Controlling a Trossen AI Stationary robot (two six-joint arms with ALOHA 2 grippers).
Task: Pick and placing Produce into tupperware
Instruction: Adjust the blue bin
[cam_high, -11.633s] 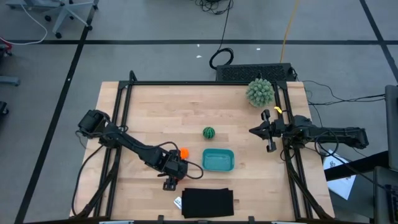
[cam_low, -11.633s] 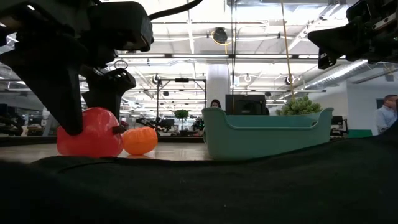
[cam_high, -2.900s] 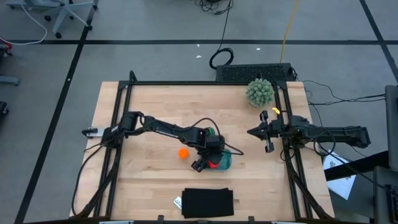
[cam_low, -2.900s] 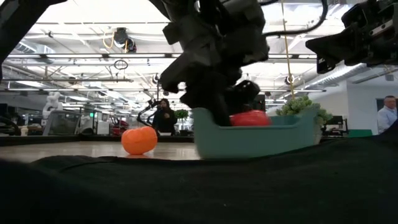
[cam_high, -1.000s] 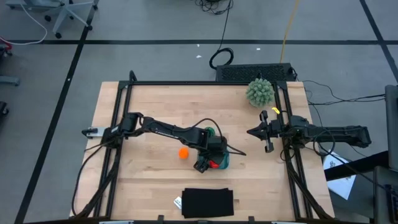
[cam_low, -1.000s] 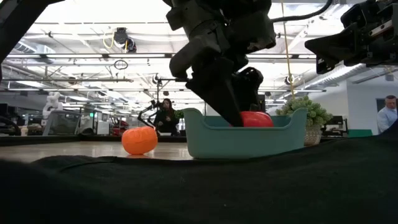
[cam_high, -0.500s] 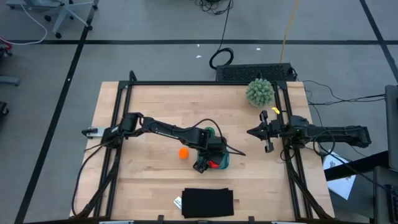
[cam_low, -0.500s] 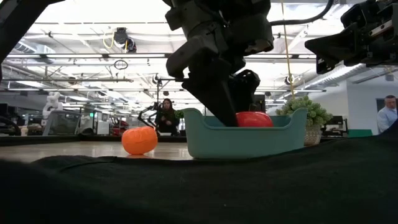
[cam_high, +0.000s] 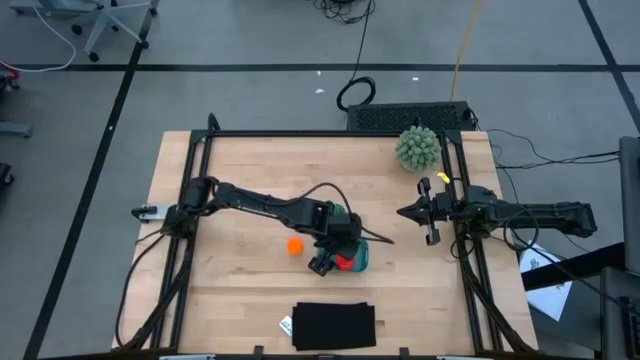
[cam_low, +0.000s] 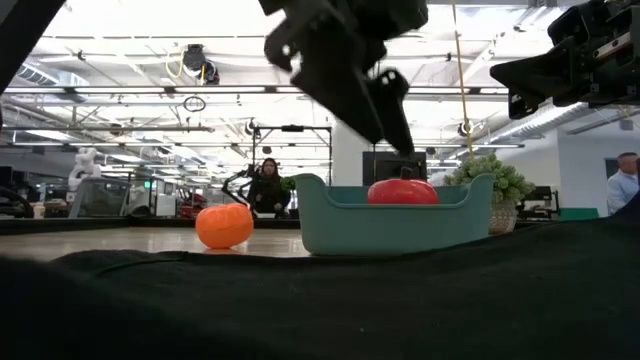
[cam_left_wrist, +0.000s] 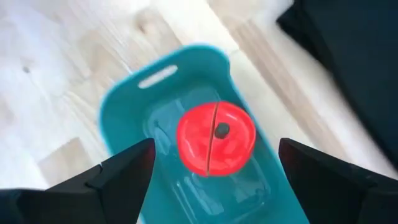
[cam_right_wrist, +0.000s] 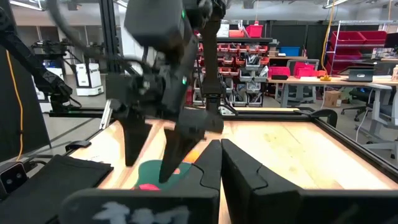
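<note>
The teal tupperware (cam_high: 358, 258) sits at the table's middle, with the red tomato (cam_left_wrist: 216, 138) resting on its floor (cam_low: 402, 191). My left gripper (cam_left_wrist: 214, 147) hovers open right above it, fingers spread wider than the tomato and clear of the rim in the low view (cam_low: 395, 143). The orange ball (cam_high: 295, 245) lies on the wood just left of the container (cam_low: 224, 225). The striped watermelon (cam_high: 340, 211) peeks out from behind the left arm, on the container's far side. My right gripper (cam_high: 431, 215) waits shut near the right edge.
A black flat rectangle (cam_high: 333, 325) lies near the table's near edge and fills the foreground of the low view (cam_low: 320, 300). The pale-green spiky ball (cam_high: 418, 148) stands at the far right corner. Bare wood stretches left of the orange ball.
My left gripper has risen from inside the tupperware to a little above its rim, with its fingers apart. The tomato has stayed in the container. The right arm has kept still.
</note>
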